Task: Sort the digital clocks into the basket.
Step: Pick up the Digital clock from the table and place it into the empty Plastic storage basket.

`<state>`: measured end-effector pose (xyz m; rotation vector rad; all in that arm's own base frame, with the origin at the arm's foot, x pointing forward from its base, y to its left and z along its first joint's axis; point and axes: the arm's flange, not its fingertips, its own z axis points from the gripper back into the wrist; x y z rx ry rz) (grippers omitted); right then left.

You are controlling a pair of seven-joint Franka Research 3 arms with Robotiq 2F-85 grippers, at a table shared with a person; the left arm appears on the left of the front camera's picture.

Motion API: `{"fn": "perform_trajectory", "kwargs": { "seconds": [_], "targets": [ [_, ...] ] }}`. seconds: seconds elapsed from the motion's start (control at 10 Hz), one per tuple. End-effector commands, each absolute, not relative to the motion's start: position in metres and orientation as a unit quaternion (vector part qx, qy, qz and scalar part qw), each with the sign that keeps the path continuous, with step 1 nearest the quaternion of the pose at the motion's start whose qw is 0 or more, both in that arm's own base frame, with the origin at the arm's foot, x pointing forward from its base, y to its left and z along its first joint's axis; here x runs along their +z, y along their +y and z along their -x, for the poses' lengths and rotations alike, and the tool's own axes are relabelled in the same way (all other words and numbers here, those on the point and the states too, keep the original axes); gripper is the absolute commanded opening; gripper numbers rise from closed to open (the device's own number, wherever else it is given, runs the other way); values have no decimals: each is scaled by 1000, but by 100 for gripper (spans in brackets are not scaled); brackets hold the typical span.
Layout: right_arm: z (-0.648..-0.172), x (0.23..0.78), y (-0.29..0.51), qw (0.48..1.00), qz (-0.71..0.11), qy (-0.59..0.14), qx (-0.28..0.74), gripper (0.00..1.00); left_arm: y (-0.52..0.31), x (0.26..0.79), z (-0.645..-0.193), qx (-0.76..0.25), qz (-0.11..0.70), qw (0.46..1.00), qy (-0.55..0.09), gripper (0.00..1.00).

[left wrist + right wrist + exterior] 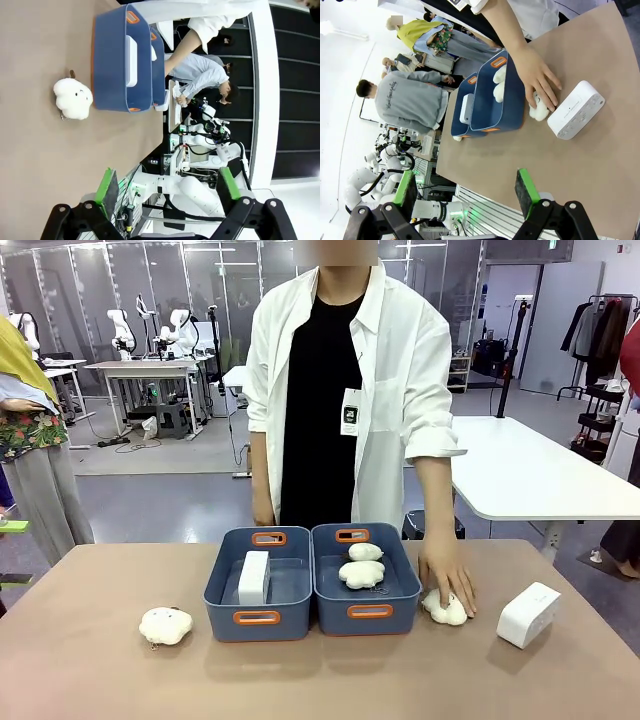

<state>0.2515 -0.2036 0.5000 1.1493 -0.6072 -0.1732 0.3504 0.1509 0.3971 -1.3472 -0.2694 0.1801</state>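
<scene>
- Front view: one digital clock (pixel 254 578) is standing on edge inside the left basket (pixel 222 620), marking it as the clock bin, while plush toys (pixel 362 573) are filling the right bin (pixel 330 615).
- The second clock (pixel 527 614) is lying on the table (pixel 100 670) to the right of both bins, probably yours to fetch.
- The person's hand (pixel 447 585) is covering a plush (pixel 445 613) near it.
- Your left gripper (pixel 167 184) and right gripper (pixel 466 188) are hanging with jaws spread, empty.

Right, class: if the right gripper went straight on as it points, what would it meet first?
Probably the blue rectangular plastic bin holding cream plush toys; depth is unclear, so the right gripper might touch the brown tabletop first.
</scene>
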Motion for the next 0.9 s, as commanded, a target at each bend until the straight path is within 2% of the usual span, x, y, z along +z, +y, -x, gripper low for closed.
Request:
{"fn": "perform_trajectory", "kwargs": {
  "seconds": [0.0,0.8],
  "targets": [
    [-249,501,-203,790,-538,-287,-75,100,153,406,-346,88,621,770,-121,100],
    [-249,501,-203,790,-538,-287,-75,100,153,406,-346,88,621,770,-121,100]
  ]
}}
